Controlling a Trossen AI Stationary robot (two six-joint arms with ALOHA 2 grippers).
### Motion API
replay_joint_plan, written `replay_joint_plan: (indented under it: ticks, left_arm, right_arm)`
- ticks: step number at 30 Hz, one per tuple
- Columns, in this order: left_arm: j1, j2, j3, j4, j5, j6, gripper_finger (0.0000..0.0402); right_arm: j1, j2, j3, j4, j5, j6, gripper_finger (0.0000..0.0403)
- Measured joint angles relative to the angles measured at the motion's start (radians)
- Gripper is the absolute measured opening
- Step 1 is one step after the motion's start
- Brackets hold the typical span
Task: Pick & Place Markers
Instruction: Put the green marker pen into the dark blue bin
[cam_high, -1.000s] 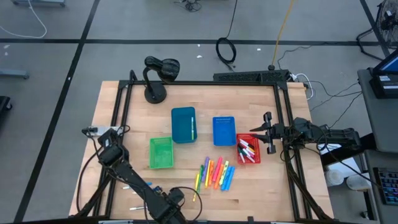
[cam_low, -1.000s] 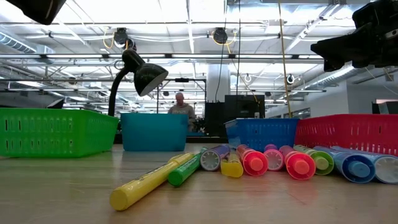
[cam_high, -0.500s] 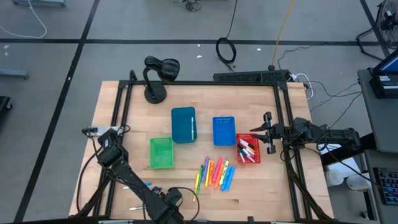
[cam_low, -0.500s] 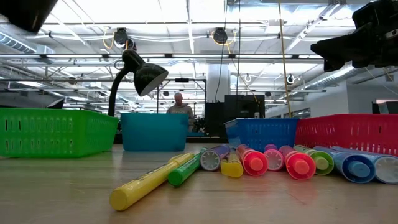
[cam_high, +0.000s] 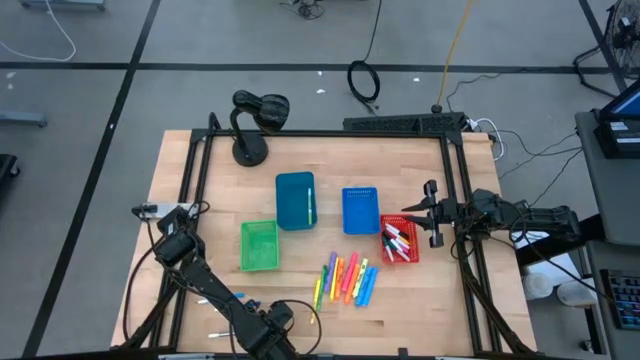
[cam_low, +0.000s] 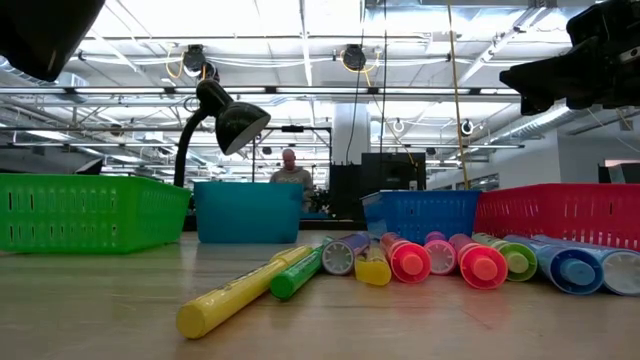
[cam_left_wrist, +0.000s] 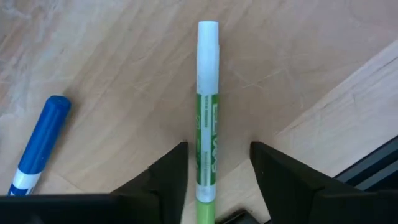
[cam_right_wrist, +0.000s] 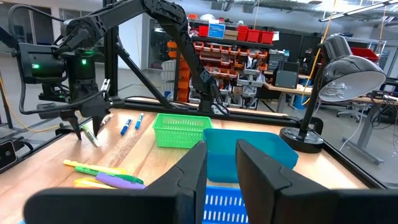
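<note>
The wooden table (cam_high: 200, 180) carried four bins, and the left arm reached down to its near edge, well apart from the green bin (cam_high: 258, 245). The left gripper (cam_left_wrist: 216, 148) stood released astride a white-and-green marker (cam_left_wrist: 207, 93), one finger close against the barrel and the other with a clear gap, so nothing was clamped. The main risk, as I judged it, was that uneven approach: the near finger could push the round barrel sideways before the far one met it, and the pen could roll or skew out of the grip. The table's edge lay just beside, so a rolling pen might drop off. A grip so near the pen's middle should not let it droop. The blue-capped marker (cam_left_wrist: 42, 140) lay near enough to be nudged. The right gripper (cam_right_wrist: 221, 149) waited slightly parted and empty by the red bin (cam_high: 400, 240).
</note>
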Motion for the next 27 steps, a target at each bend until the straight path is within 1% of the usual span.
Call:
replay_joint_plan:
  ticks: [7, 10, 14, 17, 19, 22, 24, 27]
  left_arm:
    - [0.000, 0.003, 0.000, 0.005, 0.012, 0.004, 0.0065]
    - [0.000, 0.003, -0.001, 0.000, 0.011, 0.030, 0.0033]
    - [-0.001, 0.003, -0.001, 0.001, -0.009, 0.060, 0.0029]
    - [-0.003, 0.003, -0.001, 0.004, -0.049, 0.067, 0.0030]
    - [-0.005, -0.004, -0.001, 0.006, -0.086, 0.066, 0.0038]
    - [-0.002, -0.014, -0.004, 0.004, -0.102, 0.065, 0.0038]
    - [0.000, -0.021, -0.006, 0.002, -0.131, 0.067, 0.0029]
    - [0.007, -0.040, -0.008, 0.004, -0.191, 0.068, 0.0027]
  right_arm:
    - [0.000, 0.000, 0.000, 0.000, 0.000, 0.000, 0.0071]
    - [0.000, 0.000, 0.000, 0.000, 0.000, 0.000, 0.0071]
    - [0.000, 0.000, 0.000, 0.000, 0.000, 0.000, 0.0071]
    - [0.000, 0.000, 0.000, 0.000, 0.000, 0.000, 0.0071]
    - [0.000, 0.000, 0.000, 0.000, 0.000, 0.000, 0.0071]
    - [0.000, 0.000, 0.000, 0.000, 0.000, 0.000, 0.0071]
    - [0.000, 0.000, 0.000, 0.000, 0.000, 0.000, 0.0071]
    - [0.000, 0.000, 0.000, 0.000, 0.000, 0.000, 0.0071]
